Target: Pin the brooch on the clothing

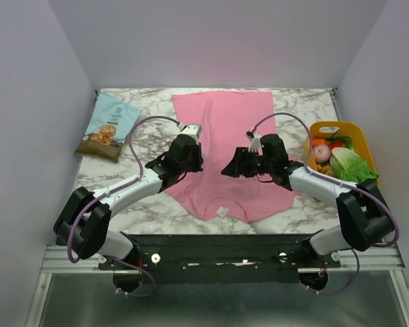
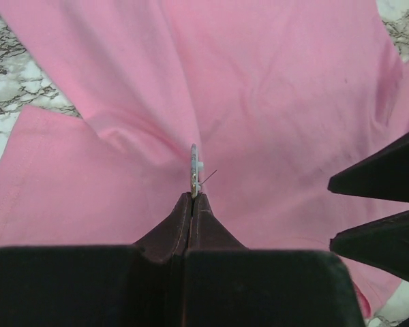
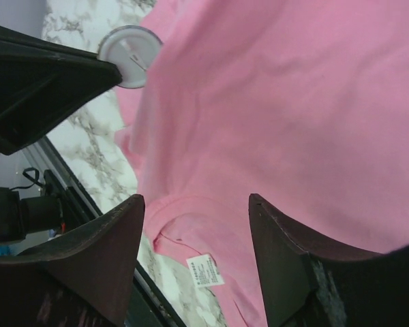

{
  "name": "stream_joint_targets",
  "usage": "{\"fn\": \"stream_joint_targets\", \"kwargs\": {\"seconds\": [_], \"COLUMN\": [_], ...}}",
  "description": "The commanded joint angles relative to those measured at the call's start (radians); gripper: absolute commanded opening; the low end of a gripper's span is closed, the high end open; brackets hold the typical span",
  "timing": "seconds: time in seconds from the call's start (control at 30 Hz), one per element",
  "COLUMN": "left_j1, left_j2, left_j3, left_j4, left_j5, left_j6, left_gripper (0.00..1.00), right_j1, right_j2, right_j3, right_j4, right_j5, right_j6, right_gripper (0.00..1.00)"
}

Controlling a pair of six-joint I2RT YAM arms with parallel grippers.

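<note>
Brooch [image 2: 194, 169] and T-shirt [image 1: 225, 136] sit at the centre of what we see. The pink T-shirt lies spread on the marble desk [image 1: 150, 102], its neckline and small white label [image 1: 222, 211] toward the arms' bases and its hem toward the far edge. We see the left claw [image 2: 193, 197] pressed together on the lower rim of the brooch, which stands edge-on in the left wrist view, with a thin pin jutting out to its right. From the right wrist the brooch shows as a pale round disc at the tip of the left claw. It hangs over the creased fabric, and we cannot tell whether it touches the cloth. The right claw [image 3: 195, 203] has its jaws apart with nothing between them, only pink fabric and the label beyond. Its dark fingers [image 2: 378, 177] show at the right edge of the left wrist view, near the brooch. A snack bag [image 1: 109, 126] lies at the desk's far left, and a yellow basket [image 1: 327, 125] of vegetables [image 1: 351, 165] stands at the right.
</note>
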Motion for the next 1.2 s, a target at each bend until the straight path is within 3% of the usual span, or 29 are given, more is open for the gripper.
{"fn": "stream_joint_targets", "kwargs": {"seconds": [0.0, 0.4, 0.67, 0.83, 1.17], "left_j1": [0.014, 0.072, 0.074, 0.074, 0.074], "left_j2": [-0.031, -0.079, -0.010, 0.008, 0.007], "left_j3": [-0.022, -0.099, 0.028, 0.091, 0.130], "left_j4": [0.083, 0.169, -0.125, -0.294, -0.368], "left_j5": [0.085, 0.170, -0.005, -0.196, -0.277], "left_j6": [-0.015, -0.011, 0.106, 0.138, 0.173], "left_gripper": [0.00, 0.00, 0.00, 0.00, 0.00], "right_j1": [0.031, 0.032, 0.032, 0.032, 0.032], "right_j2": [0.063, 0.106, 0.109, 0.120, 0.137], "right_j3": [0.079, 0.113, 0.121, 0.131, 0.136], "right_j4": [0.061, 0.084, 0.067, 0.051, 0.047], "right_j5": [-0.045, -0.062, -0.054, -0.050, -0.054], "right_j6": [0.011, -0.022, -0.034, -0.041, -0.049], "right_gripper": [0.70, 0.72, 0.72, 0.72, 0.72]}}
